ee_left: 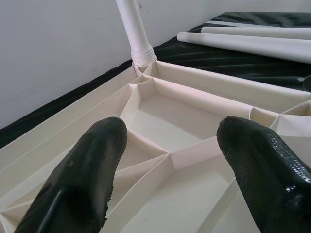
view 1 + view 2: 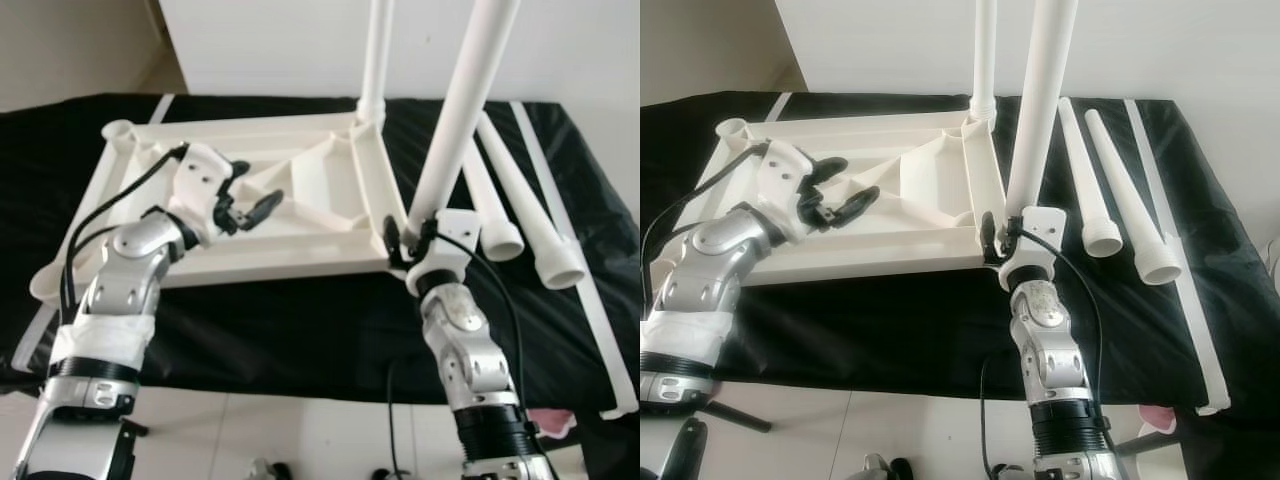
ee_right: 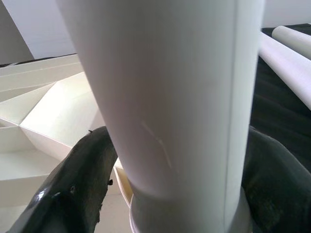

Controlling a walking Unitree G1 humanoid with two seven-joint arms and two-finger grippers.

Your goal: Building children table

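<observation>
On the black-covered surface [image 2: 300,320] against a white wall, the upturned tabletop [image 2: 330,245]: our right gripper [image 2: 412,240] clasps a leg [image 2: 455,120] upright over its near corner socket, left gripper [image 2: 245,205] spread empty above the ribs

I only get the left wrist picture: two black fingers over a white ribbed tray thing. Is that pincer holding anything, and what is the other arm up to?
Observer: The left pincer is open, hovering over the upturned tabletop, holding nothing.
Operator: And the other arm?
Observer: The right pincer is shut on a white leg standing at the tabletop's near right corner.
Operator: Any legs left over?
Observer: Two loose legs lie on the black cloth to the right.
</observation>
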